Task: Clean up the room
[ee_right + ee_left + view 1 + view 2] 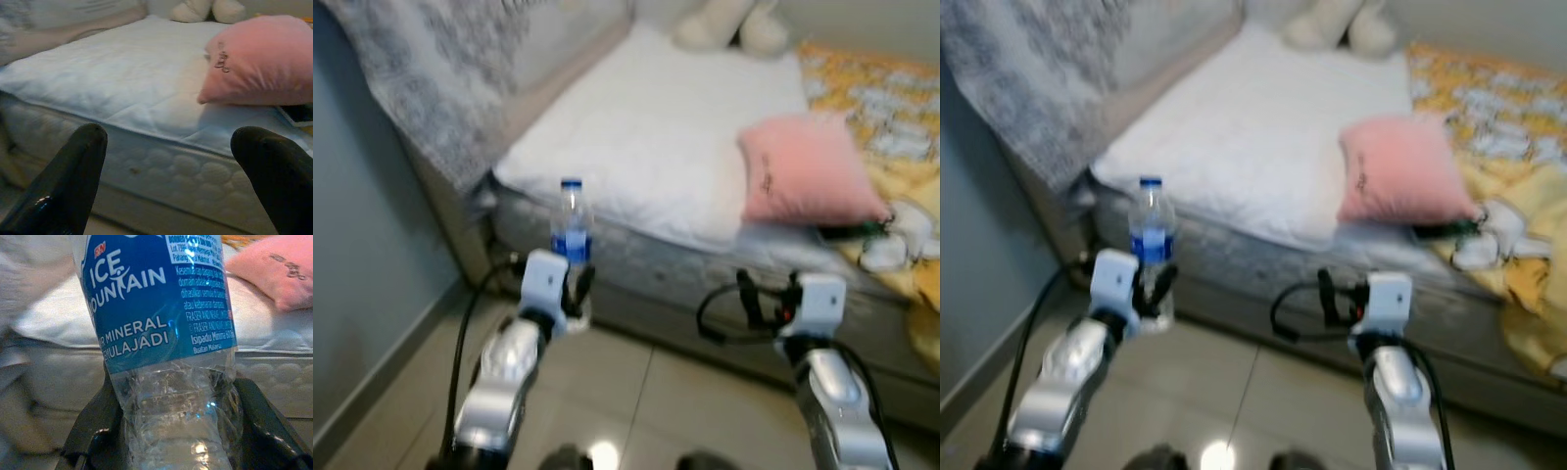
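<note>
Blue-grey wall (372, 245); glossy tiled floor (636, 401); bed (656, 147), apparently white-sheeted.

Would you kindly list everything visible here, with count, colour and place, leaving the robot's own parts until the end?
water bottle: one, clear with blue label and cap, upright in the left gripper, in front of the bed's near edge
mattress: one, white, fills the middle of the scene
pink pillow: one, on the mattress toward the right
yellow blanket: one, patterned, on the bed's right side
plush toy: one, cream, at the bed's far end
grey patterned cloth: one, draped at the left
tiled floor: beige, below the bed
left gripper: black fingers, shut on the bottle
right gripper: black fingers, open, facing the mattress side
</note>
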### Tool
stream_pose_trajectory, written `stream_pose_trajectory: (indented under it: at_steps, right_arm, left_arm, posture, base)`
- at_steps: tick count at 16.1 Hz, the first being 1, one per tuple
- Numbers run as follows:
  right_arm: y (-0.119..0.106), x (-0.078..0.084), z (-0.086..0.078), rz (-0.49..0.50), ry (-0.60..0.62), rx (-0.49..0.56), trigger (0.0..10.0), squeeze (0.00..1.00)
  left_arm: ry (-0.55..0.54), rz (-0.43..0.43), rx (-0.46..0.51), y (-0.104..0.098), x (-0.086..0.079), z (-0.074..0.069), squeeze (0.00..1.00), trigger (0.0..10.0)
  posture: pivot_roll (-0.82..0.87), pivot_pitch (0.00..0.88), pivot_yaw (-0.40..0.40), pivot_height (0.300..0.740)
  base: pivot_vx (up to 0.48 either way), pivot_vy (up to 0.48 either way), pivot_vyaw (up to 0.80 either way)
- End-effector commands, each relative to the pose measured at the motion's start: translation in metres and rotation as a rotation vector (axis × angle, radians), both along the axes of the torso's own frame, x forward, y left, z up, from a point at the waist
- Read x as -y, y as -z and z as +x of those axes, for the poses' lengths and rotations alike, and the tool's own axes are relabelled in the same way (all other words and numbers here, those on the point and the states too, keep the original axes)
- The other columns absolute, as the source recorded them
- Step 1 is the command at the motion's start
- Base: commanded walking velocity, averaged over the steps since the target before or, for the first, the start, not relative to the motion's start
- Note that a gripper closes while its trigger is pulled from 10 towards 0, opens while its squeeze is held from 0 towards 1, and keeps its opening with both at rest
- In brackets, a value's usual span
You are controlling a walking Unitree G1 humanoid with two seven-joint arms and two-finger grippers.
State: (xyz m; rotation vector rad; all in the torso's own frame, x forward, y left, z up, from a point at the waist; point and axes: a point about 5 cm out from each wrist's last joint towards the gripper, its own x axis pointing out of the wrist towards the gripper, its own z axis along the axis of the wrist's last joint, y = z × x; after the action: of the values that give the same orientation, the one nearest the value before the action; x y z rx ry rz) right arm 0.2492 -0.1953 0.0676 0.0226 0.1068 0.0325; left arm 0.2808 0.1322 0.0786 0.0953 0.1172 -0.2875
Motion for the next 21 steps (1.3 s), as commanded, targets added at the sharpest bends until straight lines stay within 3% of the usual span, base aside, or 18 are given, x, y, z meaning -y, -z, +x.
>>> stream_pose_trajectory:
  at_steps: [1,4,12,15,20,21]
  right_arm:
    - [-0.002,0.000,0.003,0.005,-0.007,-0.002,10.0,0.03]
    - [-0.001,-0.001,0.004,-0.002,-0.020,-0.007,10.0,0.04]
    - [0.000,0.001,0.005,-0.010,-0.036,-0.014,10.0,0.08]
    - [-0.001,0.003,0.005,-0.012,-0.038,-0.015,10.0,0.11]
    - [-0.001,0.001,0.013,0.001,-0.041,-0.027,10.0,0.13]
    - [0.000,0.001,0.013,0.008,-0.022,-0.030,10.0,0.08]
  left_arm:
    - [-0.022,-0.007,0.020,-0.002,0.001,0.002,0.00,10.0]
    - [-0.018,0.006,0.035,-0.004,0.006,0.004,0.00,10.0]
    - [-0.030,-0.006,0.042,-0.005,0.012,0.009,0.00,10.0]
    - [0.014,-0.032,0.062,-0.006,0.018,0.005,0.00,10.0]
    - [-0.080,-0.056,0.021,0.003,-0.003,0.006,0.00,10.0]
    - [-0.080,-0.042,0.027,0.003,-0.004,0.006,0.00,10.0]
  posture:
    - [-0.13,0.000,0.009,0.740]
    - [-0.12,0.000,-0.004,0.740]
    - [-0.12,0.000,-0.017,0.740]
    - [-0.12,0.000,-0.016,0.740]
    - [-0.10,0.000,-0.013,0.740]
    - [-0.10,0.000,-0.014,0.740]
  base:
    - [0.000,-0.480,0.43]
    - [0.000,0.000,0.42]
    - [0.000,-0.451,0.42]
    - [0.000,-0.465,0.42]
    - [0.000,0.000,0.41]
    - [0.000,0.000,0.00]
